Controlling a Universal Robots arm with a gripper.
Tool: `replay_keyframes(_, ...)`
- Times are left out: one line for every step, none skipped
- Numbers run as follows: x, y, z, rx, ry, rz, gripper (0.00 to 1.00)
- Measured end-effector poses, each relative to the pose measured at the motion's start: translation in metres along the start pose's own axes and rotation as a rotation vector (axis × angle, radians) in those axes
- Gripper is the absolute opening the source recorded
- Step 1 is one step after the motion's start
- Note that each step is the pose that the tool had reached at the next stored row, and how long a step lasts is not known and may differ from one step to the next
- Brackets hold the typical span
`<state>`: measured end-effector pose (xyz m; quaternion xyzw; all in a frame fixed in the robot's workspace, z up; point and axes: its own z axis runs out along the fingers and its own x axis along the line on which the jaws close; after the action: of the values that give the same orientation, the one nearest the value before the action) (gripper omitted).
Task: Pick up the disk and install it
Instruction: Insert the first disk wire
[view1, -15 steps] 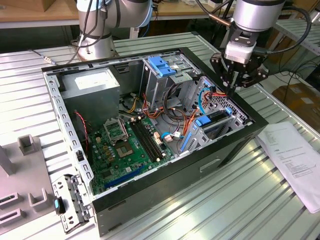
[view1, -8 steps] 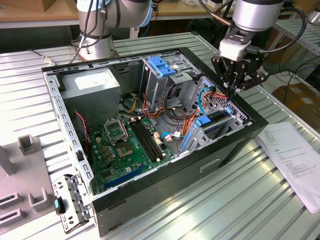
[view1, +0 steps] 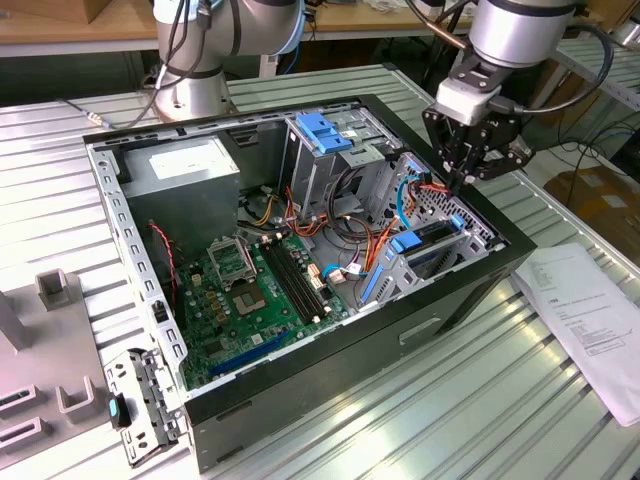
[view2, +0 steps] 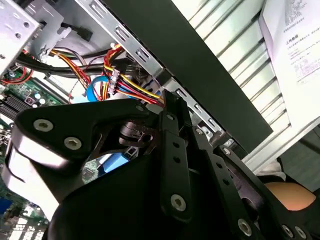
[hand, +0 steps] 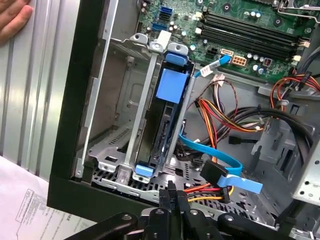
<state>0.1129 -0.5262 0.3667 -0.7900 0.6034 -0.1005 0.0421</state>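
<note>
The black two-finger gripper (view1: 463, 180) (hand: 170, 196) has its fingers nearly closed, with thin wires between them, and it hangs over one corner of the open black computer tower case (view1: 400, 335). Directly below the fingertips, apart from them, the disk (view1: 432, 243) (hand: 161, 125), a flat silver-metal hard drive in light-blue plastic side rails, stands on edge in the grey metal drive cage (hand: 112, 145) at that corner. In the first wrist view the rails sit between the cage's upright guides.

Just beside the fingertips a flat blue data cable (hand: 220, 165) curls past a bundle of red, yellow and black wires (view2: 131, 86) (hand: 220, 117). Farther from the gripper, across the case floor, lies the green motherboard (view1: 250, 290) (hand: 250, 30), and beyond it the large grey power-supply box (view1: 185, 180).

Outside the case wall nearest the gripper, a white printed paper sheet (view1: 590, 320) (hand: 25, 200) lies on the ribbed metal table (view1: 480, 410). A person's hand (hand: 12, 20) rests on that table, well apart from the gripper.
</note>
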Motion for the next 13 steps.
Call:
replay_keyframes(0.0005,0.0001,0.0001,-0.0012,0.0015,0.009,0.16)
replay_keyframes(0.0005,0.0001,0.0001,-0.0037,0.0059,0.031,0.16)
replay_keyframes(0.0005,0.0002,0.0002,-0.0076,0.0126,0.066,0.16)
replay_keyframes(0.0005,0.0002,0.0002,-0.0102,0.0172,0.09,0.16)
replay_keyframes(0.0005,0.0002,0.0003,-0.0134,0.0228,0.119,0.16)
replay_keyframes(0.0005,0.0002,0.0004,-0.0152,0.0258,0.135,0.16)
replay_keyframes(0.0005,0.0002,0.0005,-0.0169,0.0287,0.15,0.16)
replay_keyframes(0.0005,0.0003,0.0006,-0.0199,0.0341,0.178,0.16)
replay_keyframes(0.0001,0.0016,0.0001,-0.0209,0.0358,0.187,0.16)
replay_keyframes(-0.0008,0.0051,-0.0006,-0.0212,0.036,0.189,0.16)
replay_keyframes(-0.0018,0.0087,-0.0013,-0.0213,0.0359,0.191,0.16)
replay_keyframes(-0.0021,0.0101,-0.0014,-0.0224,0.0375,0.203,0.16)
replay_keyframes(-0.0022,0.0102,-0.0013,-0.024,0.0403,0.216,0.16)
